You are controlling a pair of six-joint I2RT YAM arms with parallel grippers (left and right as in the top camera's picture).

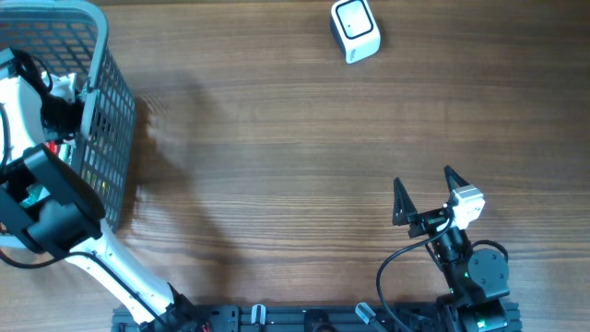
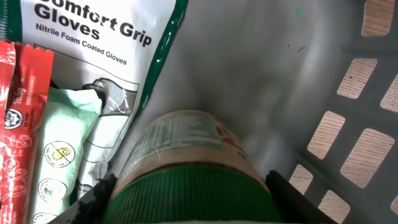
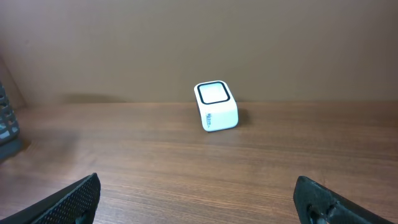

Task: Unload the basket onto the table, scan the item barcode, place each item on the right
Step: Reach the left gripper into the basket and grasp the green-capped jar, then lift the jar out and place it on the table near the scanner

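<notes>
You have the left tool (image 2: 193,202) astride the jar (image 2: 186,146) in the basket (image 1: 103,65), at the worktop's (image 1: 277,148) far-left corner, with the jar standing upright (pinching yet: cannot tell). The right tool (image 1: 426,184) is spread.
</notes>
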